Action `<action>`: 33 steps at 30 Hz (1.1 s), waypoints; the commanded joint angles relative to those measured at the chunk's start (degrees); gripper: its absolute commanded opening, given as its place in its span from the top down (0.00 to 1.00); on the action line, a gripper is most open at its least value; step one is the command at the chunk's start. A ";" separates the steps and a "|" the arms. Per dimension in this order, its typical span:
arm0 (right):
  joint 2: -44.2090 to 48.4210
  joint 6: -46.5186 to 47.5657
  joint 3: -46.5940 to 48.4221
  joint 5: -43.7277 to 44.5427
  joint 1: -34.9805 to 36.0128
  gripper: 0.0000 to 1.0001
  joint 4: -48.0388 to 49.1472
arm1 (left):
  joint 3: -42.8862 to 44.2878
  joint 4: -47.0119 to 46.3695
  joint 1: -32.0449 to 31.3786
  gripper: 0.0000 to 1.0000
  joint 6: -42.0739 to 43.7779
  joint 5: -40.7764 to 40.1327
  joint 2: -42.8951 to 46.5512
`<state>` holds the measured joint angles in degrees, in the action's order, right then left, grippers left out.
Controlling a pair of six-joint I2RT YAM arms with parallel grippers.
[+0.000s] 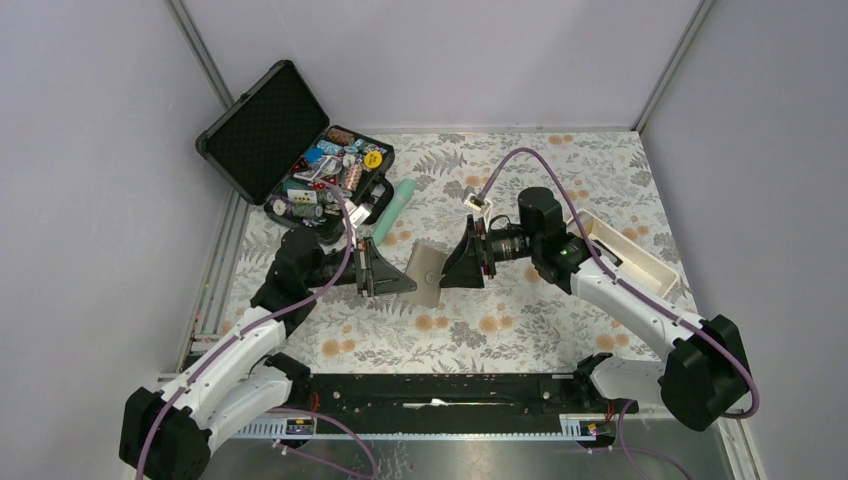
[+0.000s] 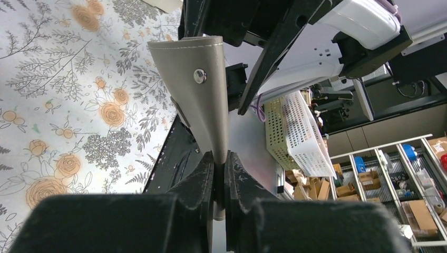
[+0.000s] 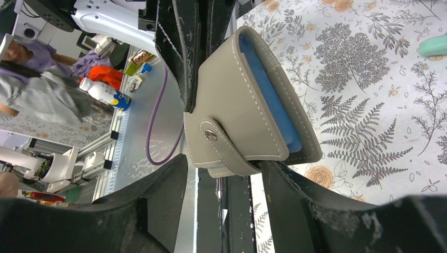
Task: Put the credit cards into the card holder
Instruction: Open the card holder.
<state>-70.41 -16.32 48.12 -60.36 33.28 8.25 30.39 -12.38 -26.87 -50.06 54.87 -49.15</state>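
The card holder [image 1: 427, 275] is held at the middle of the worktop [image 1: 520, 330], apparently lifted clear of it, between the two arms. Its edge at 9 o'clock in the overhead view is pinched by the left gripper [image 2: 220, 161], whose jaws are pressed together on the grey flap. This grip seems meant to anchor the holder so that it can be worked from the other side.

The right gripper [image 3: 224, 168] is brought in from 3 o'clock. Its jaws are set either side of the end bearing the snap button [image 3: 210, 135]. They do not yet press on that end.

A blue card [image 3: 269, 100] is seen lodged inside the holder, so at least one card is judged to be stowed already. No loose card can be made out on the worktop. Opening the snap tab is judged to be the step in hand.

A mint-green tube [image 1: 392, 212] lies at 11 o'clock from the holder. An open black case [image 1: 265, 125] stands further out at 10 o'clock, and a white tray [image 1: 640, 262] sits at 3 o'clock.
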 commanded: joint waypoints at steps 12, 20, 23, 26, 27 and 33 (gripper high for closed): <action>-0.04 -1.57 2.46 -5.90 1.35 0.50 2.96 | 1.23 -7.94 -0.20 1.00 -0.99 2.03 0.96; 2.09 0.42 1.72 -5.30 1.35 0.61 -2.00 | 4.28 4.63 0.59 1.00 5.76 -7.16 0.46; 2.12 0.28 1.52 -5.21 1.37 0.66 -2.08 | 4.58 5.93 0.68 1.00 5.94 -8.33 -0.19; 1.87 0.21 1.45 -5.26 1.43 0.68 -2.10 | 4.49 6.21 0.68 1.00 5.67 -9.58 0.22; 1.84 0.24 1.38 -5.15 1.45 0.68 -2.21 | 4.75 7.29 0.80 1.00 5.79 -10.58 0.45; 1.40 2.62 1.28 -2.65 1.53 0.61 -5.57 | 3.82 6.62 1.94 1.00 3.60 -12.84 1.51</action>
<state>-69.84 -15.38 48.23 -62.02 33.47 5.58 31.92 -1.96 -26.46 -45.47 48.18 -48.86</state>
